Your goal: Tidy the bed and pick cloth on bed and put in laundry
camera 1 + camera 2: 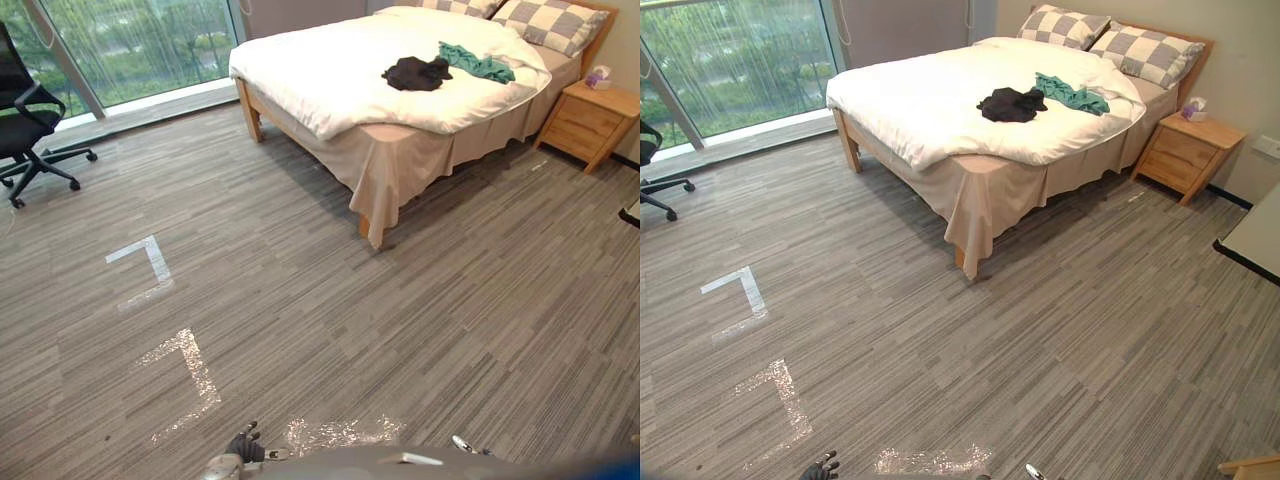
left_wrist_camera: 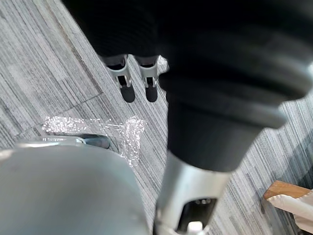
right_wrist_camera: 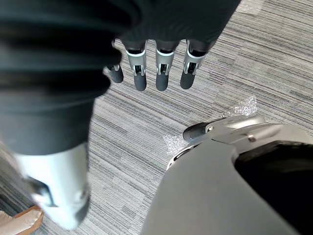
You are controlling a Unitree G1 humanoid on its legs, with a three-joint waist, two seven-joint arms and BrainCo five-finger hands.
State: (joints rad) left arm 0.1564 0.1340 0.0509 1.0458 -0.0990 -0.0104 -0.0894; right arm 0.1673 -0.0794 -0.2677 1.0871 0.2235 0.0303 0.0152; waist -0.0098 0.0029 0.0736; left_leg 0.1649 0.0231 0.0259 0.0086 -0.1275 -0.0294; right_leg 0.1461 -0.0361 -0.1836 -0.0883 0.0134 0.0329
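Note:
A black cloth (image 1: 417,72) and a teal cloth (image 1: 475,62) lie side by side on the white duvet of the bed (image 1: 330,70), near two checked pillows (image 1: 560,22). The bed stands far across the floor from me. Both arms hang low at my sides. My left hand (image 2: 127,89) points its straight fingers down at the carpet and holds nothing; its dark tips also show at the lower edge of the left eye view (image 1: 243,447). My right hand (image 3: 161,73) hangs the same way, fingers straight and empty.
A wooden nightstand (image 1: 590,120) stands right of the bed. A black office chair (image 1: 30,110) is by the window at the left. Tape marks (image 1: 150,262) lie on the carpet. A pale wall section (image 1: 1252,240) juts in at right. A wooden-framed piece with white fabric (image 2: 288,196) is close by.

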